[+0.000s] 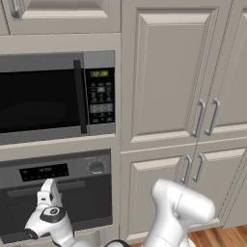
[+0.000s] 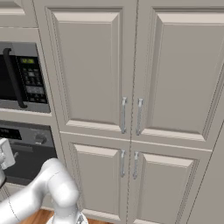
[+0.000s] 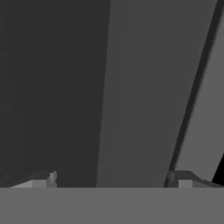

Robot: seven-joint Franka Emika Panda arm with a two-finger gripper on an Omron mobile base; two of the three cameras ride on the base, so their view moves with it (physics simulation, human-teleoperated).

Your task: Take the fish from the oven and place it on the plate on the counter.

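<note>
**Operator:** Pale cupboard doors fill the wall ahead of me, with a microwave set into the column on the left and the oven directly under it. The oven door looks shut from both base cameras.

**Colleague:** Where's your gripper?

**Operator:** The gripper is right up against the oven front, at about the level of the door's handle bar, below the display strip. The hand camera gives me dark grey door surface very close, and the two fingertips stand as far apart as they go, with nothing between them.

**Colleague:** And the fish?

**Operator:** I can't see it. I take it to be inside, behind that closed door. The plate and counter are outside these views too.

**Colleague:** So what step is this?

**Operator:** The very start, I'd say: getting the door open. Next I need the fingers around the handle, then a pull outward and down.

**Colleague:** Anything in the way?

**Operator:** The round knob sits up to the right, and my own elbow hangs low before the cupboards. The dropping door could meet the arm.
</note>
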